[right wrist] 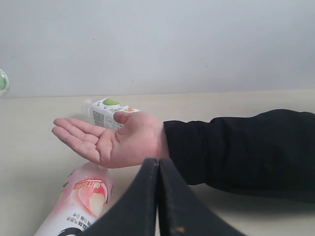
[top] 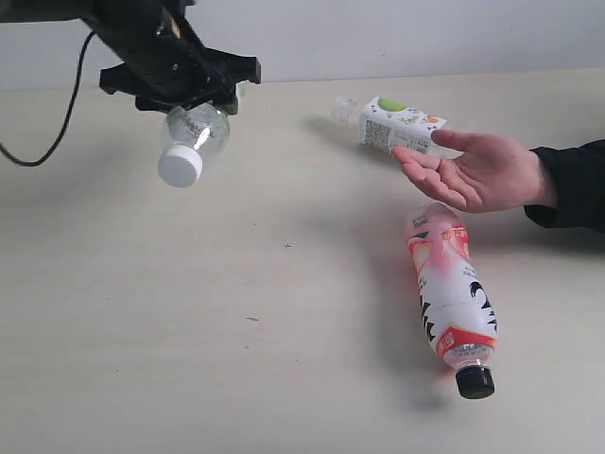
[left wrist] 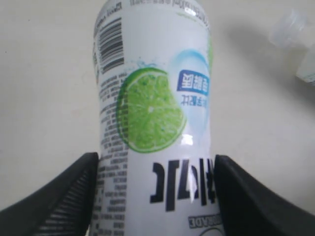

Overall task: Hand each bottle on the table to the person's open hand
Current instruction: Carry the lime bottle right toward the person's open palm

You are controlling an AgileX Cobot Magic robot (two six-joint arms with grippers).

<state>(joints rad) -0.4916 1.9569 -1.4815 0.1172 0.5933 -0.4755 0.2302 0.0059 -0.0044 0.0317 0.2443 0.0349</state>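
While left fingers (left wrist: 54, 201) clamp the lime-label bottle (left wrist: 152, 98), only the right wrist view shows right fingers (right wrist: 142, 196) pressed together.

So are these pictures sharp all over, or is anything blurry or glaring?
Exterior view: evenly lit, a soft shadow beside the pink bottle. Left wrist view: glare streak on the lime-label bottle, clear cap behind blurred. Right wrist view: hand sharp, right pincer dark.
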